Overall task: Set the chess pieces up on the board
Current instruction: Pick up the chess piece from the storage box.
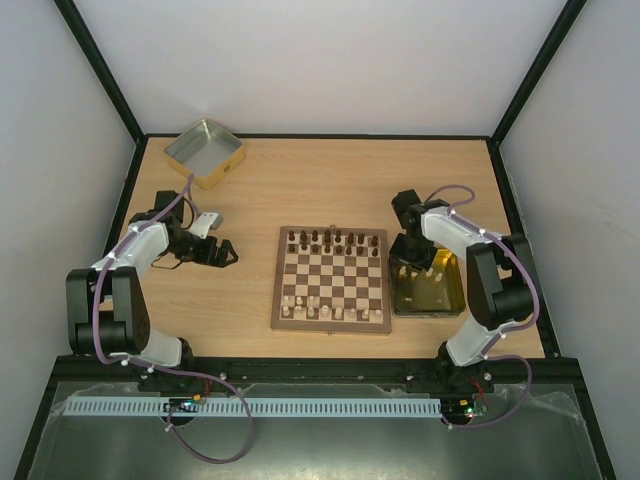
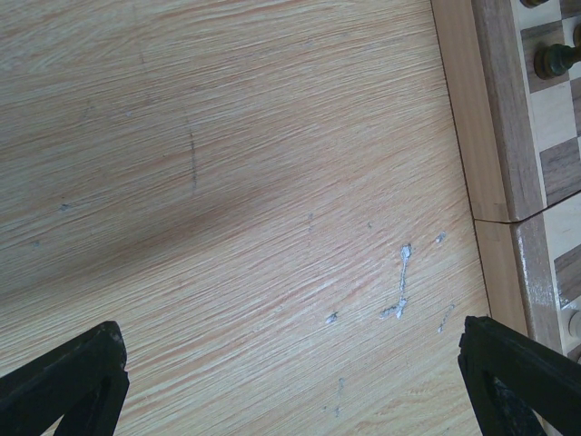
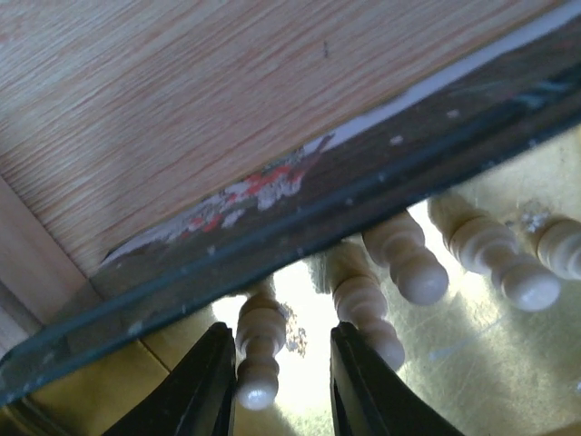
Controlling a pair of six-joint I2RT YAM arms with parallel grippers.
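Near the middle of the table, between the two arms, one board lying flat: dark chess pieces upright along its far side, pale ones along its near side, too small from above for a sure count. Just beside the board's right edge, one gold tin tray; well apart at the far left corner, a second tin. Down inside the tray, the right gripper, jaws parted and set astride a single pale piece lying on its side. Long axis of that piece roughly in line with the fingers, rounded end toward the camera, other end hidden under the tray's dark wall. Close against the left finger, with a clear gap to the right one, so not clamped. Four more pale pieces on their sides to the right of it, five in all from the right wrist, each slanting with its rounded end toward the lower right and its far end lost behind the wall; the last one cut off by the picture's edge. Left of the board, the left gripper low over bare wood with its jaws wide apart and nothing between them. From the left wrist, only a strip of the board's frame and some squares, with three dark pieces and a pale one, all cut off.
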